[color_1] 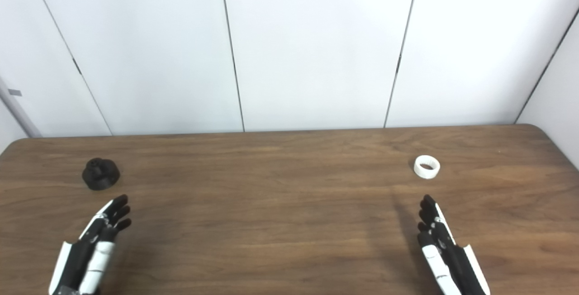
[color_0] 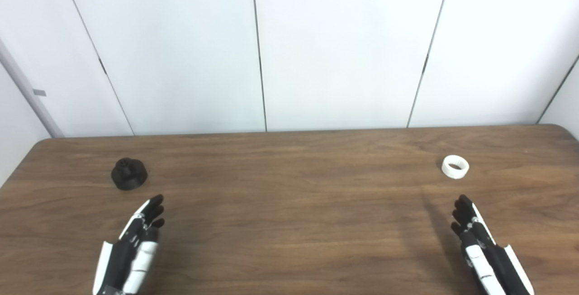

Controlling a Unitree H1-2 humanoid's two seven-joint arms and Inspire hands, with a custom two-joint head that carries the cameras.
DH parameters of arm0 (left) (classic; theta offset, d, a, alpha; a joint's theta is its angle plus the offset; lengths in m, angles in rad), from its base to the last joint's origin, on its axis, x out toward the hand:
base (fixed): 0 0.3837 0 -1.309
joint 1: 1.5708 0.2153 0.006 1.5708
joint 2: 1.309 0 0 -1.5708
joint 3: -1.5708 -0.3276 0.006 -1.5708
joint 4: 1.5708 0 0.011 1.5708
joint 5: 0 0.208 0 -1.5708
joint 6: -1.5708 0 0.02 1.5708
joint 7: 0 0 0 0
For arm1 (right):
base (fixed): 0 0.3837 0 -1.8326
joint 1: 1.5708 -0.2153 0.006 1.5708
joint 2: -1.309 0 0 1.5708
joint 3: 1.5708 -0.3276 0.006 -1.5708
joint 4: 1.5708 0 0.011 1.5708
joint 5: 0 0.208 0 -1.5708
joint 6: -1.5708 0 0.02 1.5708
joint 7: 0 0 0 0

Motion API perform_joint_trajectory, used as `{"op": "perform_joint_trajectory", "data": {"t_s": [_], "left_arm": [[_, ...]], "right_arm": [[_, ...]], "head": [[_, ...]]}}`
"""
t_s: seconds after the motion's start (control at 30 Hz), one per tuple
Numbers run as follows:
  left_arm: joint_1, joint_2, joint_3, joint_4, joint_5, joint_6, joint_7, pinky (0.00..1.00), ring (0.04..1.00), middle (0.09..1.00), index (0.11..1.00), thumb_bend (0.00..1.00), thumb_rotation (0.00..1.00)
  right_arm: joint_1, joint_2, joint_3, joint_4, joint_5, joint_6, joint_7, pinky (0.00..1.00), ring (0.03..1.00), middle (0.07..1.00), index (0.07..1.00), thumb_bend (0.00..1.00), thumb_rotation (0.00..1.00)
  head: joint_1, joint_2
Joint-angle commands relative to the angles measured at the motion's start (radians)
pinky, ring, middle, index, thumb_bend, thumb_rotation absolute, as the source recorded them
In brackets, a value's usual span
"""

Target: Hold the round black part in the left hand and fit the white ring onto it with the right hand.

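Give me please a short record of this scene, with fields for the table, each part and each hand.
table: brown wood, white wall panels behind
black part: round, standing on the table at far left, untouched
white ring: lying flat on the table at far right, untouched
left hand: open, holds nothing, near side of the black part, not touching it
right hand: open, holds nothing, near side of the white ring, not touching it
task state: nothing picked up yet

No lettering, labels, brands or numbers are readable anywhere here, neither on the objects nor on the surfaces around them.
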Motion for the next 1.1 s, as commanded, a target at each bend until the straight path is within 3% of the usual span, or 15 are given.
{"op": "perform_joint_trajectory", "data": {"t_s": [0.0,0.13,0.27,0.47,0.6,0.7,0.87,1.07], "left_arm": [[0.026,-0.016,-0.017,0.049,0.066,-0.045,0.037,0.84,0.903,0.916,0.855,0.69,0.44],[0.022,-0.03,-0.018,0.026,0.184,-0.07,0.097,0.92,0.939,0.915,0.823,0.75,0.37],[0.006,-0.038,-0.001,-0.019,0.291,-0.062,0.166,0.89,0.934,0.934,0.807,0.75,0.29],[-0.029,-0.065,0.082,-0.062,0.369,-0.03,0.306,0.97,0.985,0.953,0.736,0.77,0.21],[-0.057,-0.051,0.145,-0.076,0.422,-0.014,0.385,1.0,1.0,0.95,0.67,0.77,0.21],[-0.076,-0.02,0.18,-0.086,0.456,0.003,0.41,1.0,1.0,0.958,0.681,0.79,0.24],[-0.127,0.04,0.228,-0.089,0.489,0.083,0.428,1.0,1.0,0.974,0.735,0.87,0.32],[-0.201,0.115,0.24,-0.067,0.481,0.203,0.393,1.0,1.0,0.999,0.757,0.93,0.37]], "right_arm": [[0.009,0.006,-0.002,0.019,0.008,-0.021,0.004,1.0,1.0,1.0,1.0,0.36,0.8],[0.007,-0.008,-0.011,0.025,0.023,-0.017,0.012,1.0,1.0,1.0,1.0,0.34,0.8],[0.003,-0.023,-0.027,0.032,0.058,-0.002,0.023,1.0,1.0,1.0,1.0,0.34,0.84],[-0.005,-0.041,-0.043,0.044,0.08,0.02,0.032,1.0,1.0,1.0,1.0,0.37,0.91],[-0.011,-0.048,-0.051,0.064,0.095,0.011,0.044,1.0,1.0,1.0,1.0,0.4,0.92],[-0.015,-0.048,-0.057,0.075,0.101,0.006,0.051,1.0,1.0,1.0,1.0,0.42,0.91],[-0.026,-0.056,-0.067,0.109,0.103,-0.025,0.075,1.0,1.0,1.0,1.0,0.46,0.9],[-0.033,-0.055,-0.078,0.12,0.093,-0.031,0.067,1.0,1.0,1.0,0.997,0.54,0.86]], "head": [[0.009,0.001],[0.068,-0.006],[0.13,-0.015],[0.214,-0.025],[0.247,-0.028],[0.265,-0.031],[0.294,-0.036],[0.335,-0.04]]}}
